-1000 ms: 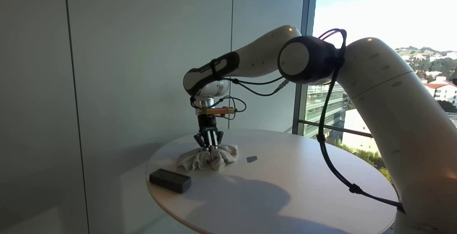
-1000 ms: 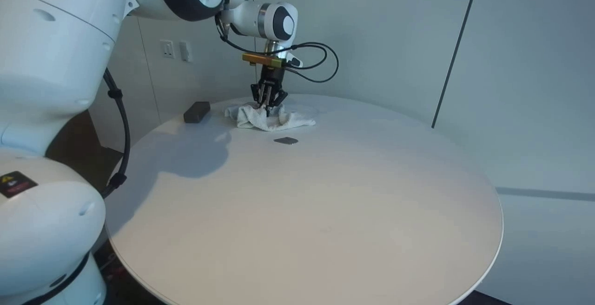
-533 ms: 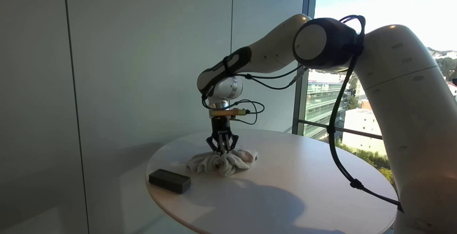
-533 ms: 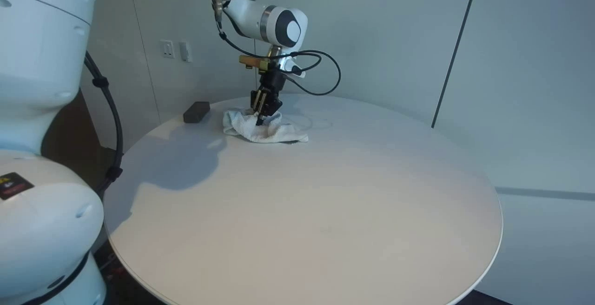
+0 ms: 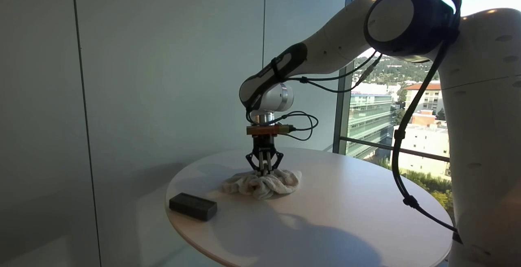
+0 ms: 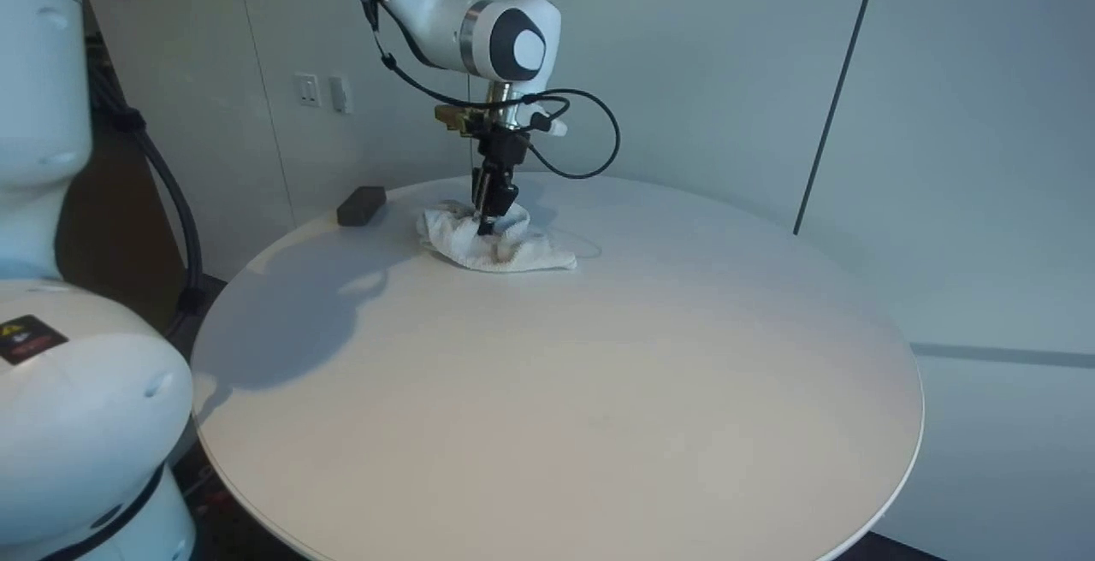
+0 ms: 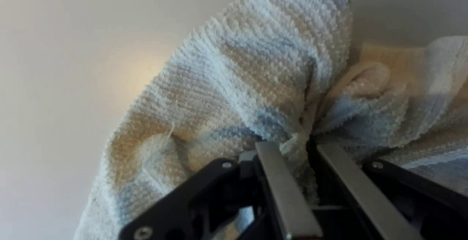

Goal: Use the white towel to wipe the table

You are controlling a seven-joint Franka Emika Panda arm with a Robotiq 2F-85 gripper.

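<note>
The white towel (image 5: 260,187) lies bunched on the round white table (image 5: 346,202), and it also shows in an exterior view (image 6: 513,255). My gripper (image 5: 265,172) points down into the towel's middle. In the wrist view the gripper (image 7: 297,147) has its fingers (image 7: 287,192) close together with a gathered fold of towel between them, so it is shut on the towel. The towel's skirts spread on the tabletop around the fingers. The fingertips are partly buried in the cloth. The small grey flat piece seen earlier on the table is hidden now.
A dark box-shaped block (image 5: 193,206) sits near the table's edge, and it also shows in an exterior view (image 6: 361,206). A wall (image 6: 684,73) stands behind the table. Cables (image 5: 303,124) loop beside the wrist.
The gripper has dragged the towel across the table, away from the dark block and over the spot where the small grey piece lay. The block has not moved.
</note>
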